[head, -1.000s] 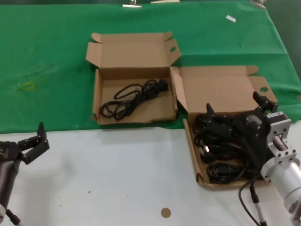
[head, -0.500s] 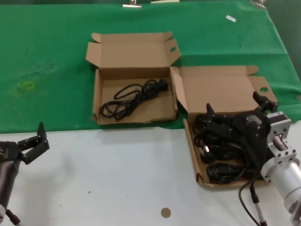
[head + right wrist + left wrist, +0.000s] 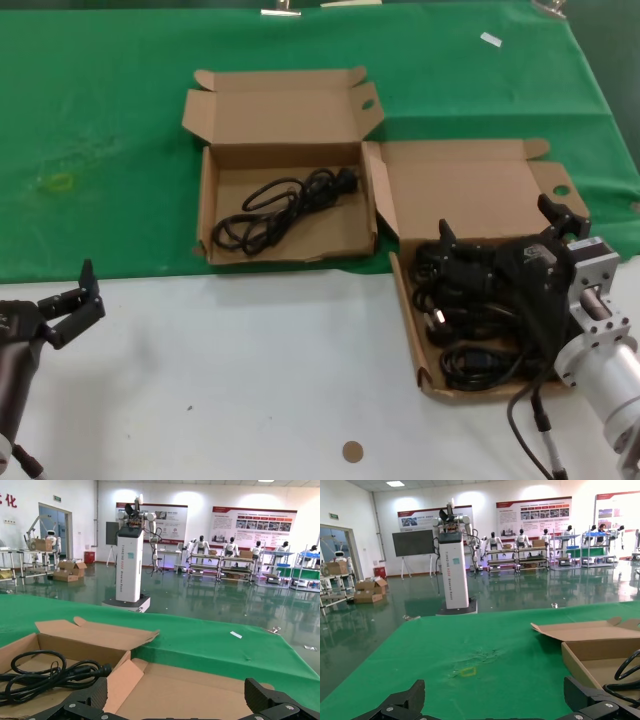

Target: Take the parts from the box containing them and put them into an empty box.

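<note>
A wide hall with display boards and shelving lies behind the work, which sits on a white desk (image 3: 250,380) half covered by a green cloth (image 3: 100,130). Two open brown corrugated cardboard mailer boxes stand on it, nearly touching at one corner. The wider one with an oval hole in its lid flap (image 3: 285,215), on the cloth towards the robot's left, already holds one black coiled power cord (image 3: 283,207), so it is no longer empty. The longer one with a round flap hole (image 3: 470,215), towards the right and straddling the cloth's edge, is still packed with black cord bundles (image 3: 470,330); several overlap there, and an exact count cannot be told.

By my reading the task is early: one bundle moved, most left.

The right pincer (image 3: 500,235) hangs over the full box with its fingers spread wide, grasping nothing. The left pincer (image 3: 75,300) waits released above bare desk, well apart from both boxes.
</note>
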You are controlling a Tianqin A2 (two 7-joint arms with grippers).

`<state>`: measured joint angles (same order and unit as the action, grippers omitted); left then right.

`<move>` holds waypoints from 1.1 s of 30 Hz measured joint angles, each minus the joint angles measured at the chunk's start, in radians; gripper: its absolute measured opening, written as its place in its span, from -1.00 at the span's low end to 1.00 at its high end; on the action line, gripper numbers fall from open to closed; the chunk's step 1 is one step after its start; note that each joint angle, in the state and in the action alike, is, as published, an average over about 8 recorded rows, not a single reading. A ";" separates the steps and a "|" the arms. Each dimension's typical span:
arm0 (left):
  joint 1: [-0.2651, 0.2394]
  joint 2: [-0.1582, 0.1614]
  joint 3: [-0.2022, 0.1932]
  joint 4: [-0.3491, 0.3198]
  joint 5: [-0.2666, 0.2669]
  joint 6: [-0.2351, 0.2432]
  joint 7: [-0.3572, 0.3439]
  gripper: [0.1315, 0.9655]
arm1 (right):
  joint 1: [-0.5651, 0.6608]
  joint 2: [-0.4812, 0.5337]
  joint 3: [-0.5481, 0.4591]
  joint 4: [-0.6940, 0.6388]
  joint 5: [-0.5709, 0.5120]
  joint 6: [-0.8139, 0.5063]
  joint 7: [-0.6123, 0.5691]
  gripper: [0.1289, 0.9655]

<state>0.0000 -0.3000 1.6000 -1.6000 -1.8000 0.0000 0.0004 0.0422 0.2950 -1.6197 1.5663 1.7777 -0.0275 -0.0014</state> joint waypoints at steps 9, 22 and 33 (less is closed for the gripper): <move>0.000 0.000 0.000 0.000 0.000 0.000 0.000 1.00 | 0.000 0.000 0.000 0.000 0.000 0.000 0.000 1.00; 0.000 0.000 0.000 0.000 0.000 0.000 0.000 1.00 | 0.000 0.000 0.000 0.000 0.000 0.000 0.000 1.00; 0.000 0.000 0.000 0.000 0.000 0.000 0.000 1.00 | 0.000 0.000 0.000 0.000 0.000 0.000 0.000 1.00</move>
<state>0.0000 -0.3000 1.6000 -1.6000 -1.8000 0.0000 0.0000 0.0422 0.2950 -1.6197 1.5663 1.7777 -0.0275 -0.0015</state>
